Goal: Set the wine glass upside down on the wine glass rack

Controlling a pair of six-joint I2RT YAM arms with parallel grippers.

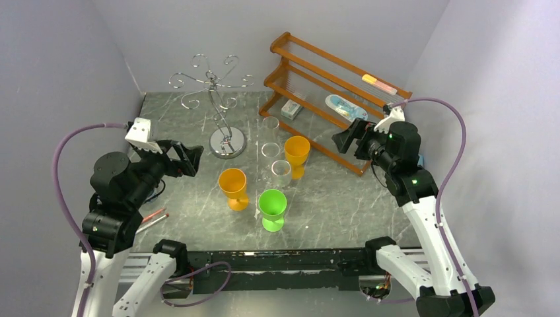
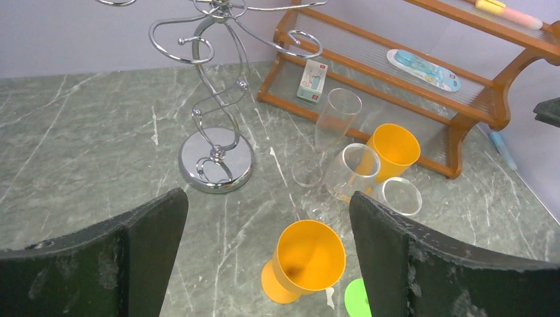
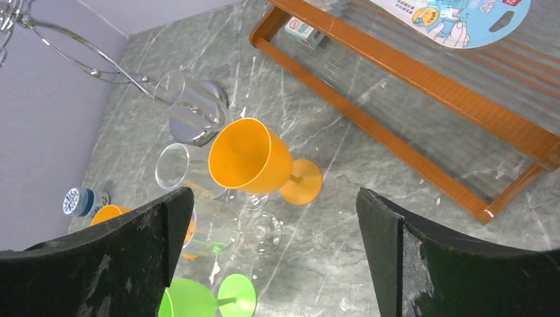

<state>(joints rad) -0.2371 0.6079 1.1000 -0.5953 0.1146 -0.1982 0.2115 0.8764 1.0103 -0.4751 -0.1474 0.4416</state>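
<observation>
The silver wire wine glass rack stands on its round mirrored base at the back left, and nothing hangs on it; it also shows in the left wrist view. Upright in the middle stand two orange wine glasses, a green one and three clear ones. My left gripper is open and empty, above and left of the near orange glass. My right gripper is open and empty, right of the far orange glass.
A brown wooden two-tier shelf stands at the back right with a small box, a blue packet and a pink-and-yellow item on it. Red pens lie at the near left. Grey walls close in on both sides.
</observation>
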